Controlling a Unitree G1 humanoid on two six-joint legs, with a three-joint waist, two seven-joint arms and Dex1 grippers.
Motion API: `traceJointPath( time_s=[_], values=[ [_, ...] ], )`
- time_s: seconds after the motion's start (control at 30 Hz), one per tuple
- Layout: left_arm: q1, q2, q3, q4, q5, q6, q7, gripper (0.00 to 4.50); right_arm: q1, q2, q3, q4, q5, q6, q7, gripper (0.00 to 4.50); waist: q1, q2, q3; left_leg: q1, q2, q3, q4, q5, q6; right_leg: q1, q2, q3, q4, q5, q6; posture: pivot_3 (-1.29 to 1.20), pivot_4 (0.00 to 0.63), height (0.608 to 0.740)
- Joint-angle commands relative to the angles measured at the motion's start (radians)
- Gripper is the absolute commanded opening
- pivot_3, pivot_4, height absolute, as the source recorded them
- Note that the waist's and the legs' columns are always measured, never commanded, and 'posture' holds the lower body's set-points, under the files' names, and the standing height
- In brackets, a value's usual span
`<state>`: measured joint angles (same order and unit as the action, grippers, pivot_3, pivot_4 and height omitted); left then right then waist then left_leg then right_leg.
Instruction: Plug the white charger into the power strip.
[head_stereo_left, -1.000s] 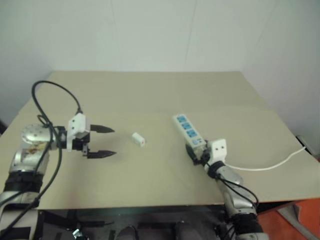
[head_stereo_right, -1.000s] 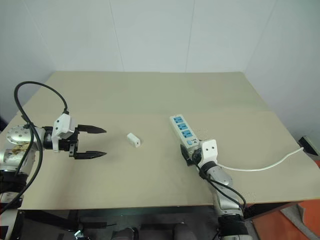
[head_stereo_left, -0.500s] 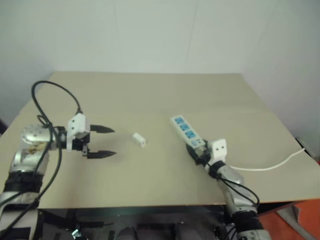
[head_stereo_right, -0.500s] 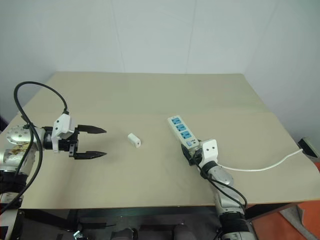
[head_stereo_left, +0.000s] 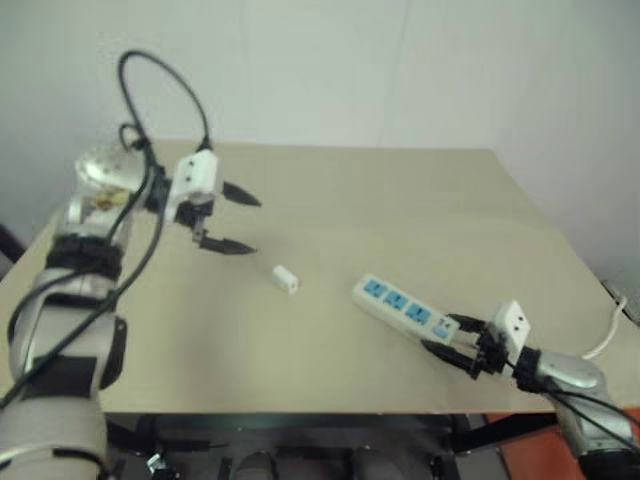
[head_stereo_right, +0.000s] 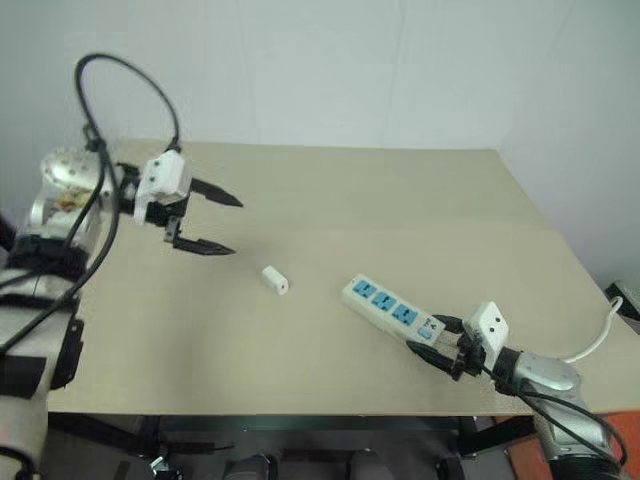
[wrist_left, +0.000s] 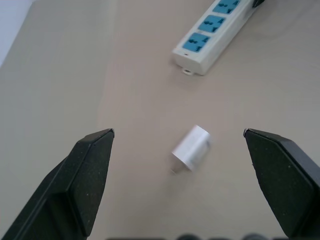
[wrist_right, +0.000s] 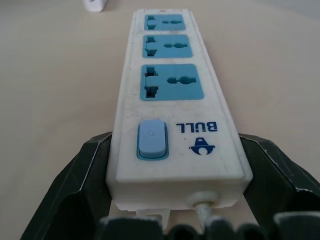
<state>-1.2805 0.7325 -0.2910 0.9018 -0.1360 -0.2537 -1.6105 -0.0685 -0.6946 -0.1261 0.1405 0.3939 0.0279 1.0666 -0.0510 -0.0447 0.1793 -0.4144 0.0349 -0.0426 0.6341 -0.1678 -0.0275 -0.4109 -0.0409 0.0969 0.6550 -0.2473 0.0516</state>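
The white charger (head_stereo_right: 273, 279) lies on its side on the tan counter (head_stereo_right: 380, 200), near the middle and a little to the left. It is a small white block, and nothing is touching it. The left pincer (head_stereo_right: 222, 224) hangs in the air above and a little to the left of the charger, well apart from it. Its two black fingers (wrist_left: 87, 170) are spread wide with nothing between them. In the left wrist view, the charger sits on the counter in the gap between those two fingers, with the power strip farther off beyond it. The power strip (head_stereo_right: 388, 309) is to the right of the charger, closer to the near edge, and it lies at a slant. It is a long white bar with three blue sockets in a row, a blue switch and the word BULL at its near end. The right pincer (head_stereo_right: 437, 342) is at that near right end of the strip. Its black fingers (wrist_right: 85, 170) sit one on each side of the strip's end, pressed against it, so it holds the strip. A thin white cord (head_stereo_right: 598, 335) curls away at the right edge of the counter.
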Motion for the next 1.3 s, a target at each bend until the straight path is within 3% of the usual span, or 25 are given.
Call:
traceJointPath(
  time_s=[0.03, 0.23, 0.4, 0.53, 0.67, 1.0, 1.3],
  values=[
    [-0.127, -0.026, -0.145, 0.116, -0.028, -0.134, -0.004, 4.5, -0.016, -0.034, 0.005, 0.023, 0.031, -0.004, 0.125, 3.41, -0.005, 0.0, 0.0, 0.0, 0.0, 0.0, 0.0, 0.0, 0.0, 0.0, 0.0, 0.0, 0.0, 0.0, 0.0, 0.0, 0.15, 0.74],
    [-0.348, -0.125, -0.537, 0.298, 0.029, -0.274, -0.004, 4.5, -0.14, -0.025, 0.088, 0.042, 0.068, 0.059, 0.308, 3.41, -0.021, 0.0, 0.002, -0.001, -0.001, 0.0, 0.001, 0.0, 0.0, -0.001, 0.0, 0.001, 0.0, 0.0, 0.001, 0.0, 0.15, 0.74],
    [-0.428, -0.22, -0.667, 0.385, 0.09, -0.365, -0.004, 4.5, -0.239, -0.003, 0.189, 0.053, 0.031, 0.087, 0.379, 3.41, -0.018, 0.001, 0.005, -0.006, -0.001, 0.0, 0.001, 0.0, 0.0, -0.007, 0.0, 0.001, 0.001, 0.0, 0.001, 0.0, 0.15, 0.74],
    [-0.45, -0.297, -0.67, 0.432, 0.211, -0.423, -0.004, 4.5, -0.313, 0.064, 0.239, 0.08, 0.008, 0.082, 0.375, 3.41, -0.018, 0.001, 0.007, -0.012, -0.001, -0.001, 0.002, 0.0, 0.0, -0.013, 0.0, 0.002, 0.001, 0.0, 0.002, 0.0, 0.15, 0.74],
    [-0.443, -0.372, -0.624, 0.453, 0.237, -0.408, -0.004, 4.5, -0.374, 0.119, 0.273, 0.124, -0.023, 0.057, 0.378, 3.41, -0.015, 0.002, 0.011, -0.015, -0.002, -0.002, 0.005, 0.0, 0.0, -0.013, 0.0, 0.001, 0.002, 0.0, 0.002, 0.0, 0.15, 0.74],
    [-0.422, -0.474, -0.58, 0.467, 0.469, -0.468, -0.003, 4.5, -0.445, 0.169, 0.316, 0.218, -0.098, 0.034, 0.38, 3.41, -0.018, 0.002, 0.011, -0.015, -0.002, -0.003, 0.006, 0.0, 0.0, -0.013, 0.0, 0.0, 0.003, 0.0, 0.002, 0.0, 0.15, 0.74],
    [-0.389, -0.515, -0.568, 0.473, 0.66, -0.485, 0.094, 4.5, -0.44, 0.192, 0.324, 0.218, -0.13, 0.029, 0.346, 3.41, -0.022, 0.002, 0.011, -0.011, -0.002, -0.003, 0.006, 0.0, 0.0, -0.011, 0.0, 0.001, 0.006, 0.0, 0.003, 0.0, 0.15, 0.74]
  ],
)
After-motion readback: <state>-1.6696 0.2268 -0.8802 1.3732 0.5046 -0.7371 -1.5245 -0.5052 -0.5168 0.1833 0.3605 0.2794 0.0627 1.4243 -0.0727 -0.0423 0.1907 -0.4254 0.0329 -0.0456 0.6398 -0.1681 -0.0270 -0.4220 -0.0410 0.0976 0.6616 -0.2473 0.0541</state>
